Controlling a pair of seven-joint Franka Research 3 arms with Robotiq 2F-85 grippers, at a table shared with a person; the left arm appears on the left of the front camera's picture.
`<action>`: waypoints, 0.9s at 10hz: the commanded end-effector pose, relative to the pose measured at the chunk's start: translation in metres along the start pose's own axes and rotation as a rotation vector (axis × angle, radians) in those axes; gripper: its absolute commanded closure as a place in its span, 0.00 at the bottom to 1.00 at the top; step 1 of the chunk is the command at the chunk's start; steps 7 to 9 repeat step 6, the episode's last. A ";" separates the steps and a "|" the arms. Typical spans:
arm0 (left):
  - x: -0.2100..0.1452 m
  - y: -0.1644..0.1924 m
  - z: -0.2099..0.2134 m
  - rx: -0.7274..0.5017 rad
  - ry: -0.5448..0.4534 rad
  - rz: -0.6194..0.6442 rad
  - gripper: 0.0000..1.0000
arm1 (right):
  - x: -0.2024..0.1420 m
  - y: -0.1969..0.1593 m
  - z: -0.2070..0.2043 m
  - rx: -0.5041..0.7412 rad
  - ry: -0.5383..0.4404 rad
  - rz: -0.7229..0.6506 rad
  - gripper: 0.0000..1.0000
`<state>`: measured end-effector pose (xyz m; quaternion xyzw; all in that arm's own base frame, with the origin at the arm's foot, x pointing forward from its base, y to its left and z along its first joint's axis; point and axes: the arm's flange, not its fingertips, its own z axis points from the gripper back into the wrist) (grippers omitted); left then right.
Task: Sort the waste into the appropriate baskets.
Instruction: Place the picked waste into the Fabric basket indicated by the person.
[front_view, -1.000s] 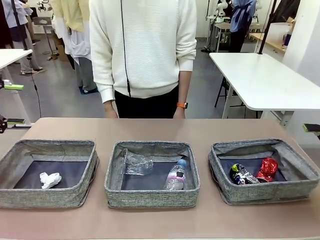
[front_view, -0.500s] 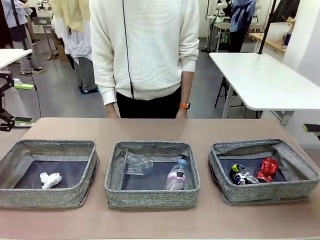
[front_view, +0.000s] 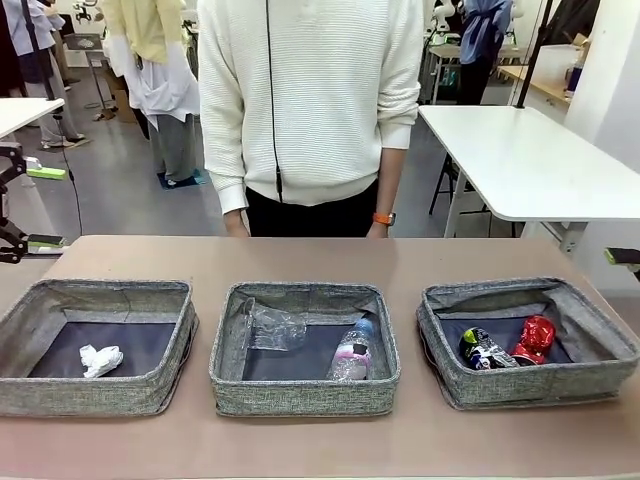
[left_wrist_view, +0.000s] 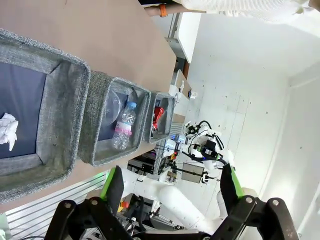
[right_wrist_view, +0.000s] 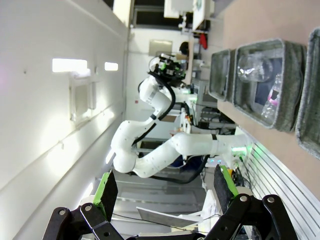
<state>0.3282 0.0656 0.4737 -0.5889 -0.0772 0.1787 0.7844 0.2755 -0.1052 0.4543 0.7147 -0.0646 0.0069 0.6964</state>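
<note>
Brown matte tabletop (front_view: 300, 255) carrying three grey woven baskets in a row; behind it a person in a white sweater (front_view: 310, 100), beyond that grey floor and a white side table (front_view: 530, 160). Taking the middle basket (front_view: 305, 395) as landmark: to its left, the left basket (front_view: 90, 395) with a white paper wad (front_view: 100, 359) on its dark bottom; to its right, the right basket (front_view: 530, 385) with a dark printed can (front_view: 484, 349) touching a crushed red can (front_view: 536, 338). Inside the middle basket, crumpled clear plastic (front_view: 274, 327) at the far left corner, a clear bottle (front_view: 352, 353) with pink label and blue cap lying toward the right wall. Front view: left gripper (front_view: 20, 205) at the picture's left edge, well left of the middle basket, above the table's edge. Left wrist view: left gripper's own green-padded fingers (left_wrist_view: 112, 185) spread wide, nothing between them, all three baskets seen sideways. Right wrist view: right gripper (right_wrist_view: 162, 192) likewise wide and empty, facing a white wall (right_wrist_view: 55, 125), with the other arm (right_wrist_view: 165, 145) beyond.
</note>
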 end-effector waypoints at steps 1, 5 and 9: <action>0.000 0.000 0.001 -0.022 -0.001 -0.013 0.00 | 0.001 0.006 0.001 0.014 -0.001 -0.019 0.00; 0.000 0.000 0.001 -0.022 -0.001 -0.013 0.00 | 0.001 0.006 0.001 0.014 -0.001 -0.019 0.00; 0.000 0.000 0.001 -0.022 -0.001 -0.013 0.00 | 0.001 0.006 0.001 0.014 -0.001 -0.019 0.00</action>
